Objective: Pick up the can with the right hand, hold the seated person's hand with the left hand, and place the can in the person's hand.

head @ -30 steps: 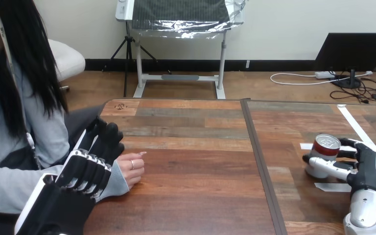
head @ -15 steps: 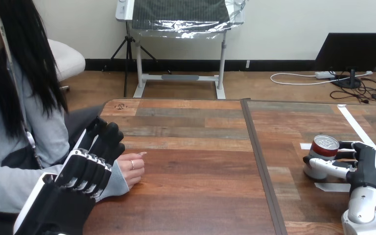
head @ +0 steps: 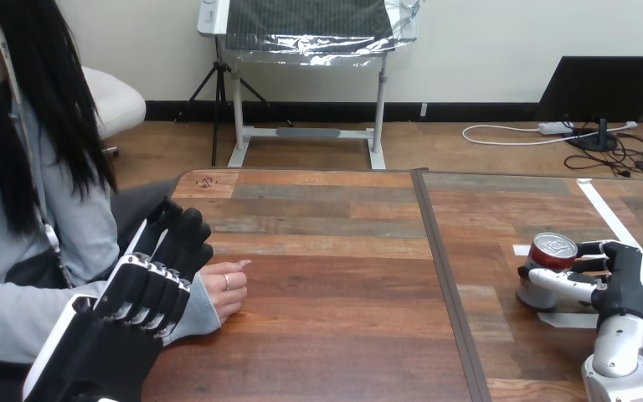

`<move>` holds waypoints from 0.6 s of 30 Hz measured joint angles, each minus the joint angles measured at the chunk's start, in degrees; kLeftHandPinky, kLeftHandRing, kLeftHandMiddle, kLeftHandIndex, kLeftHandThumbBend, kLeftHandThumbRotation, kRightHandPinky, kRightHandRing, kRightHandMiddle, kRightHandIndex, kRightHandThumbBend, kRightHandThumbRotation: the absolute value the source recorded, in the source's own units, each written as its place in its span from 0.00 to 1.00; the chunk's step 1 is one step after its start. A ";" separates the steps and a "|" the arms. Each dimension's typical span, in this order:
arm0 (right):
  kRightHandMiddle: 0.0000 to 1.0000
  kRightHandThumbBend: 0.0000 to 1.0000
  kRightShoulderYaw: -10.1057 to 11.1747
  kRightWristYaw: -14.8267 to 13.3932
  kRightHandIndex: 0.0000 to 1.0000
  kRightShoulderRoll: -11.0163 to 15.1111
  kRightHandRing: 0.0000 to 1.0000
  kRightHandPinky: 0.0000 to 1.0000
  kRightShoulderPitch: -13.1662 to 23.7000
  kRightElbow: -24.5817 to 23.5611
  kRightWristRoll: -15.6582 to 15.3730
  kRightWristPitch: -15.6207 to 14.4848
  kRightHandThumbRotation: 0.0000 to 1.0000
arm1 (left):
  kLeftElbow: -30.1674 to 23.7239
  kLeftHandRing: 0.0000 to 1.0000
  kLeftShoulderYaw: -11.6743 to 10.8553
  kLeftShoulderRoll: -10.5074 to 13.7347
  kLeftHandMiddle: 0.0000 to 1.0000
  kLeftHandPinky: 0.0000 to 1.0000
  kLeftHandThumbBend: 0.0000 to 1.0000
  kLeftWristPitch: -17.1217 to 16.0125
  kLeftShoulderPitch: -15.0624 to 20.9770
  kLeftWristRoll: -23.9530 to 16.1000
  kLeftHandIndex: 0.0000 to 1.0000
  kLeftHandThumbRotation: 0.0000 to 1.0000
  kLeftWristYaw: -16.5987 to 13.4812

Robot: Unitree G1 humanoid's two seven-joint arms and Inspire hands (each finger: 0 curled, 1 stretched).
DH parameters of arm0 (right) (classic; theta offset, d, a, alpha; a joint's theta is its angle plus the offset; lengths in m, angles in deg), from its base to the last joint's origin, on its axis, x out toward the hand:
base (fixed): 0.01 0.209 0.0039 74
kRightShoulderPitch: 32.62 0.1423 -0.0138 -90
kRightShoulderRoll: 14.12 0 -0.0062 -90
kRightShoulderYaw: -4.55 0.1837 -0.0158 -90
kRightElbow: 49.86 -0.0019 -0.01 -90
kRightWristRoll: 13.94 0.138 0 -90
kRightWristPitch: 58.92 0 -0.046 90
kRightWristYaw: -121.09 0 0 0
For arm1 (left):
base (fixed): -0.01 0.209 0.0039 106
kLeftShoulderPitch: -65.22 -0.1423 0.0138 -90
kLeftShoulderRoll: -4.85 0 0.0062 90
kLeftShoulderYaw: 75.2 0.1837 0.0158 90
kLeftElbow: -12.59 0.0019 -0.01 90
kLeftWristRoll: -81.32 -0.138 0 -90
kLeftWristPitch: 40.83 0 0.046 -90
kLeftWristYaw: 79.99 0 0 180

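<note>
While the left hand (head: 146, 289) hovers open by the person's wrist (head: 199, 314) at lower left, the right hand (head: 624, 289) wraps the can (head: 550, 255) standing on the desk (head: 343, 335) at right; lifting seems next.

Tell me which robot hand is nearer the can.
Right. The right hand is curled round the can at the right side of the table; the left hand is far off at its left side, held open by the person's wrist.
</note>
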State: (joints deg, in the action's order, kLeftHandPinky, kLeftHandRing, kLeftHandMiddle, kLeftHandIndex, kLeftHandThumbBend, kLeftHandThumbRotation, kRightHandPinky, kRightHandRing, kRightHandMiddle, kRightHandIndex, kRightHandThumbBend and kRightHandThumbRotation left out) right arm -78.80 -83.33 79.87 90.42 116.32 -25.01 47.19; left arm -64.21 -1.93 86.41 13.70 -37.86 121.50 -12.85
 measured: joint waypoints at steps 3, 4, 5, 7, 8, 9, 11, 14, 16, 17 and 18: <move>0.51 0.90 -0.01 -0.01 0.50 0.00 0.49 0.45 0.15 0.13 -0.04 -0.09 0.00 | 0.00 1.00 0.03 0.00 1.00 1.00 1.00 0.01 0.00 0.00 1.00 0.39 -0.05; 0.51 0.90 -0.01 -0.01 0.50 0.00 0.49 0.45 0.20 0.18 -0.05 -0.10 0.00 | 0.00 1.00 0.04 0.00 1.00 1.00 1.00 0.01 0.00 0.00 1.00 0.39 -0.08; 0.52 0.91 -0.01 -0.01 0.51 0.00 0.50 0.45 0.24 0.22 -0.06 -0.10 0.00 | 0.00 1.00 0.04 0.00 1.00 1.00 1.00 0.01 0.00 0.00 1.00 0.39 -0.11; 0.53 0.93 0.00 0.00 0.54 0.00 0.51 0.45 0.29 0.27 -0.05 -0.11 0.00 | 0.00 1.00 0.05 0.00 1.00 1.00 1.00 0.01 0.00 -0.04 1.00 0.39 -0.25; 0.54 0.94 0.01 0.04 0.55 0.00 0.51 0.45 0.31 0.28 -0.04 -0.14 0.00 | 0.00 1.00 0.06 0.00 1.00 1.00 1.00 0.01 0.00 -0.05 1.00 0.39 -0.34; 0.54 0.94 0.03 0.10 0.56 0.00 0.51 0.46 0.32 0.28 -0.02 -0.19 0.00 | 0.00 1.00 0.06 0.00 1.00 1.00 1.00 0.01 0.00 -0.05 1.00 0.39 -0.41; 0.55 0.95 0.07 0.29 0.58 0.00 0.52 0.46 0.35 0.28 0.00 -0.29 0.00 | 0.00 1.00 0.06 -0.01 1.00 1.00 1.00 0.00 0.00 -0.05 1.00 0.40 -0.51; 0.57 0.96 0.07 0.55 0.61 0.01 0.54 0.48 0.37 0.28 -0.02 -0.35 0.01 | 0.00 1.00 0.08 -0.01 1.00 1.00 1.00 0.00 0.00 -0.08 1.00 0.40 -0.60; 0.59 0.97 0.03 0.63 0.64 0.01 0.56 0.49 0.38 0.28 -0.04 -0.42 0.02 | 0.00 1.00 0.10 -0.01 1.00 1.00 1.00 -0.02 0.01 -0.13 1.00 0.41 -0.65; 0.60 0.97 0.03 0.72 0.65 0.01 0.57 0.50 0.39 0.28 -0.04 -0.46 0.03 | 0.00 1.00 0.10 -0.01 1.00 1.00 1.00 -0.04 0.01 -0.16 1.00 0.41 -0.66; 0.60 0.97 0.03 0.86 0.65 0.01 0.57 0.50 0.39 0.29 -0.03 -0.49 0.03 | 0.00 1.00 0.10 -0.01 1.00 1.00 1.00 -0.06 0.01 -0.20 1.00 0.41 -0.66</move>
State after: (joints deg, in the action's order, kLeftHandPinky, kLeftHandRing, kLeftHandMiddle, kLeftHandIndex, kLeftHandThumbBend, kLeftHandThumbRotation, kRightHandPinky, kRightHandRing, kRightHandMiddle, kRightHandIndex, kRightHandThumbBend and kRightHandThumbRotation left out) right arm -78.77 -82.47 79.88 90.81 116.60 -25.03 46.70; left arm -64.20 -1.83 86.40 13.64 -37.86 121.30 -13.51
